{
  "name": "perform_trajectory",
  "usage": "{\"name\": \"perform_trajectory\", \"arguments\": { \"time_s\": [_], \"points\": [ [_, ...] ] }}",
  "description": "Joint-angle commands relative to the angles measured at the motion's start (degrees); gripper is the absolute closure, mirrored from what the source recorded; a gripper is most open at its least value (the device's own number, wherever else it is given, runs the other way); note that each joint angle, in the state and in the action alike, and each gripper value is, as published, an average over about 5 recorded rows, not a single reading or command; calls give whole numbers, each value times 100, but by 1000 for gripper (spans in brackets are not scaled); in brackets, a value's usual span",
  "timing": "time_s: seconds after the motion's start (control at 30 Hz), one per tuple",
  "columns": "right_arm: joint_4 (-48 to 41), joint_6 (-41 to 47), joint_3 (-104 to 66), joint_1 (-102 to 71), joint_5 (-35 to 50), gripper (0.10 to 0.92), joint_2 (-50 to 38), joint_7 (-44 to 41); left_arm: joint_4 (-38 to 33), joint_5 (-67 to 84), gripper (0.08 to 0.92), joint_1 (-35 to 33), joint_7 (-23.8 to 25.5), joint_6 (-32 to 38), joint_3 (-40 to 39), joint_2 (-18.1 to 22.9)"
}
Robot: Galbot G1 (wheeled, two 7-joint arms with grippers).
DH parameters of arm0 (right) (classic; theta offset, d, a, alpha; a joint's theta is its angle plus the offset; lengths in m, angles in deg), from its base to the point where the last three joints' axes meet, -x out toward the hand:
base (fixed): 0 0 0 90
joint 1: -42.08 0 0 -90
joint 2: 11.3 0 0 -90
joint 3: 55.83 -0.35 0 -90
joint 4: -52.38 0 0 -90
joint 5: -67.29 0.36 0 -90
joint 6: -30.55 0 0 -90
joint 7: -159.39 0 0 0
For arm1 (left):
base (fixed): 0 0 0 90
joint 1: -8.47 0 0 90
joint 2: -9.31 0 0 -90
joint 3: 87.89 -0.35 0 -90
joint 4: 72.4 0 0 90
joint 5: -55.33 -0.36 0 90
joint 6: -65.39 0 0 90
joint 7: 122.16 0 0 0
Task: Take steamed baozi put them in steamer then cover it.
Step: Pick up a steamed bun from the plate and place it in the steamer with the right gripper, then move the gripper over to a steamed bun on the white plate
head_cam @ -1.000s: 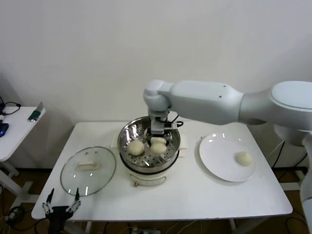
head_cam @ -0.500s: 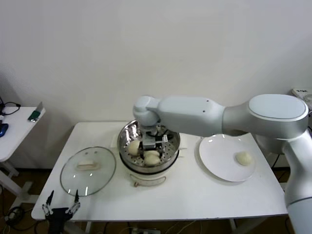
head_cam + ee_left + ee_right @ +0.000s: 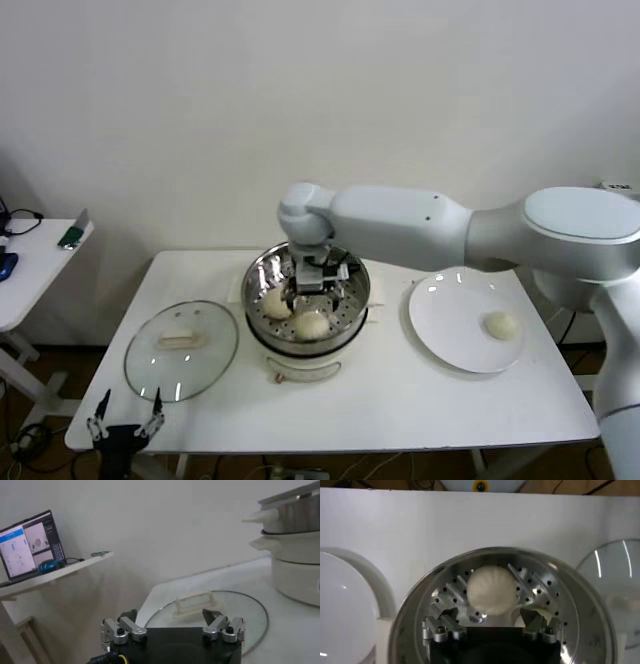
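The steamer (image 3: 352,300) stands mid-table, a shiny pot on a white base. Two baozi show on its perforated tray (image 3: 555,587), one (image 3: 277,302) on the left and one (image 3: 312,325) at the front. My right gripper (image 3: 314,288) hangs inside the pot just above them, open and holding nothing. In the right wrist view (image 3: 490,615) a baozi (image 3: 491,590) lies just beyond its open fingertips, and another (image 3: 541,614) peeks out beside one finger. One more baozi (image 3: 499,324) sits on the white plate (image 3: 445,320). The cover (image 3: 181,348) lies flat to the steamer's left.
My left gripper (image 3: 125,424) waits open by the table's front left corner, its wrist view (image 3: 170,617) facing the cover (image 3: 235,607) and the steamer's side (image 3: 295,555). A small side table (image 3: 30,265) stands at far left. The wall is close behind.
My right gripper has opened, leaving a baozi in the steamer, after shifting left over the pot. The left arm, cover and plate have not moved.
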Motion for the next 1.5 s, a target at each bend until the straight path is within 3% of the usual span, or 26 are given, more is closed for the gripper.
{"name": "perform_trajectory", "arguments": {
  "time_s": [0.03, 0.13, 0.27, 0.43, 0.73, 1.13, 1.5],
  "points": [
    [-88, 1365, 501, 889, 1509, 203, -1360, 541, -69, -5, 177, 19, 6, -90, -11, -48],
    [-93, 2221, 1011, 1202, 2033, 203, -2010, 1055, -118, 8, 177, 8, 6, -119, -13, -93],
    [-59, 3321, 1096, 1173, 2409, 203, -2759, 1105, -166, 41, 177, 25, 10, -142, 4, -125],
    [-76, 3915, 595, 429, 2385, 203, -3709, 990, -189, 31, 177, 76, 14, -206, 7, -92],
    [-1258, 3339, -1119, -1544, 766, 203, -4160, 642, -376, -103, 177, 59, 18, -335, -7, -9],
    [-2514, 2745, -2753, -3147, -865, 203, -3588, 668, -354, -204, 177, 18, 10, -365, 41, 75],
    [-3009, 2674, -3157, -3424, -1211, 203, -3153, 670, -275, -209, 177, 83, 4, -410, 61, 45]
  ]
}}
